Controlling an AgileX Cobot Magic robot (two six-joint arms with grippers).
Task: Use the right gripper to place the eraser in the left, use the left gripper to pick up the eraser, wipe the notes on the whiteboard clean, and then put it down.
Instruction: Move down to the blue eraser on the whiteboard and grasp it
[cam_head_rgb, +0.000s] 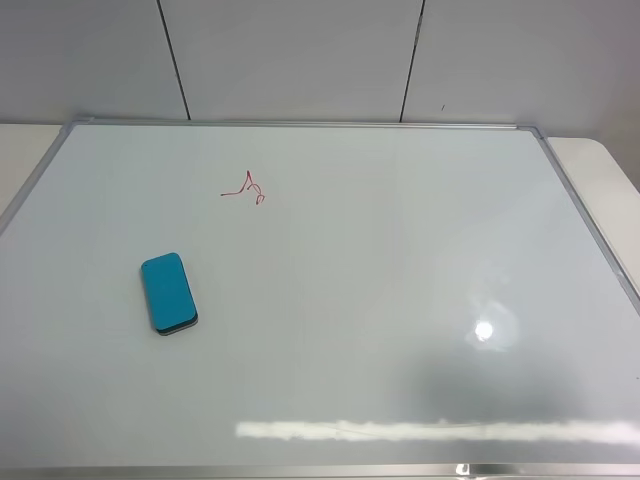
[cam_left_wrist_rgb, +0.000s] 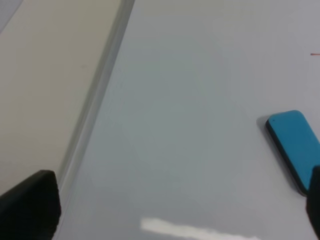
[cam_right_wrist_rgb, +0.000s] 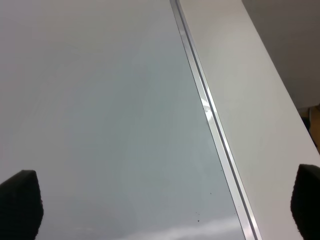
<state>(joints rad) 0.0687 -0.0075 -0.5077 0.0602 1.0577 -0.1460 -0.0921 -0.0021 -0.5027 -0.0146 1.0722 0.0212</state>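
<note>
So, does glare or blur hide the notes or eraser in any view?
Exterior high: sharp; lamp spot and glare streak on the whiteboard lie clear of notes and eraser. Left wrist: soft focus, eraser legible, one bright reflection. Right wrist: soft, a glint on the frame.

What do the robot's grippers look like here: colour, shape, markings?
The left gripper shows only matte black, blocky fingertips with rounded corners; the right gripper looks the same. No cables, lettering or arm links are visible in any view.
</note>
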